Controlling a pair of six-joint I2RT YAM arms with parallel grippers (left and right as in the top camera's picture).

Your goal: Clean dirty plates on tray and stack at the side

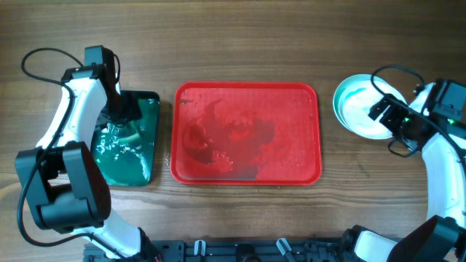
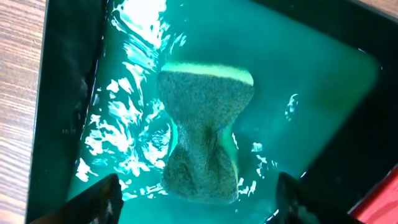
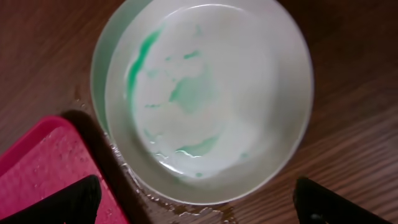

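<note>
White plates with teal smears point(image 1: 358, 105) sit stacked on the table right of the red tray point(image 1: 246, 173); in the right wrist view the stack point(image 3: 205, 99) shows at least two rims, and how many plates it holds I cannot tell. The tray holds no plates, only wet dark smears. My right gripper point(image 3: 199, 202) is open and empty just above the stack's near edge. My left gripper point(image 2: 196, 199) is open and empty over the dark green tray point(image 1: 149, 102), with a green scrub sponge point(image 2: 205, 134) lying in the liquid just ahead of the fingers.
The green tray holds teal liquid point(image 2: 298, 81). Water is spilled on the wood between the plates and the red tray's corner point(image 3: 37, 168). Cables run by both arms at the table's left and right edges.
</note>
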